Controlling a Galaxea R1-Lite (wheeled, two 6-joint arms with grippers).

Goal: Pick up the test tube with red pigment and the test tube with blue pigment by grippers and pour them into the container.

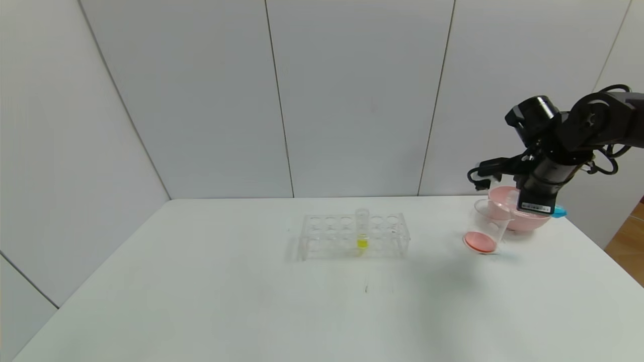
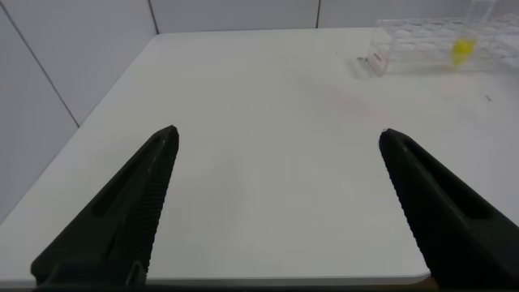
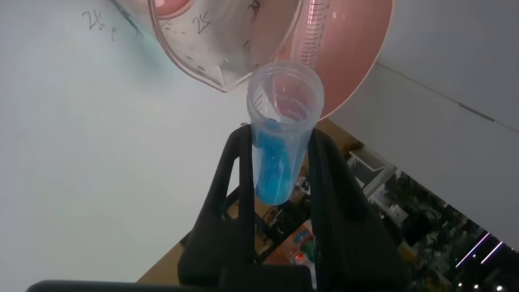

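My right gripper (image 1: 534, 203) is shut on the test tube with blue pigment (image 3: 280, 138), which it holds tilted on its side. The tube's blue end (image 1: 559, 212) sticks out to the right and its open mouth points at the container (image 1: 485, 226). In the right wrist view the tube's mouth sits just at the container's rim (image 3: 212, 49), and blue liquid lies along the tube between my fingers (image 3: 235, 162). The container stands on the table with red-orange liquid at its bottom. The test tube with red pigment lies emptied in the pink bowl. My left gripper (image 2: 277, 134) is open and empty over the table's left part.
A pink bowl (image 1: 528, 220) stands just behind the container, near the table's right edge. A clear tube rack (image 1: 322, 234) in the middle holds a tube with yellow liquid (image 1: 362, 232); the rack also shows in the left wrist view (image 2: 413, 40).
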